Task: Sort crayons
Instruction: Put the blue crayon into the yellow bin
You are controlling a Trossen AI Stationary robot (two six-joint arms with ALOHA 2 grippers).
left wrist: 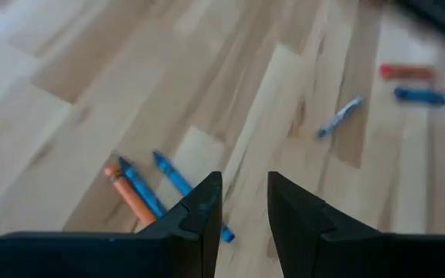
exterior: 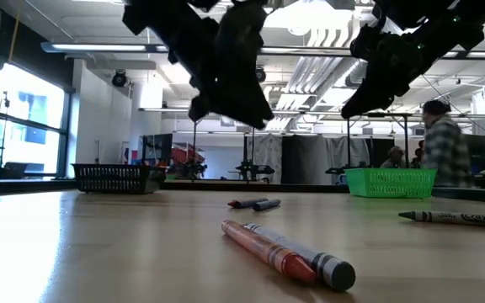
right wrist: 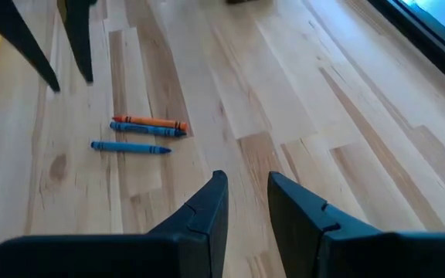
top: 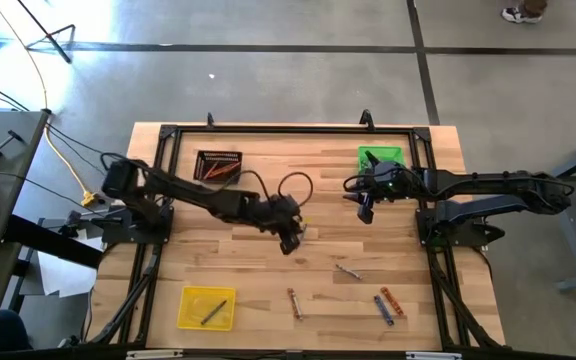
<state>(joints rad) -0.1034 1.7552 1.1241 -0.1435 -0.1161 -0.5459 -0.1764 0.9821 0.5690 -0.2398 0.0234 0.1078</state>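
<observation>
Hovering above the table (top: 168, 270), mid-board — left gripper (top: 290, 238), fingers slightly parted with a narrow gap, pinching nothing. Right gripper (top: 365, 208) likewise narrowly parted and empty, raised just beside the green tray (top: 380, 156). Loose crayons lie well apart from the green tray, toward the near edge: a grey one (top: 347, 271), an orange-red one (top: 293, 302), a blue and orange cluster (top: 388, 305). Black tray (top: 218, 165) already holds orange-red sticks; yellow tray (top: 206, 308) holds a dark one.

Probably best: descend on the grey crayon first — nearest the left gripper. Align fingers across the stick, not along. Pinch mid-length, then lift straight.
</observation>
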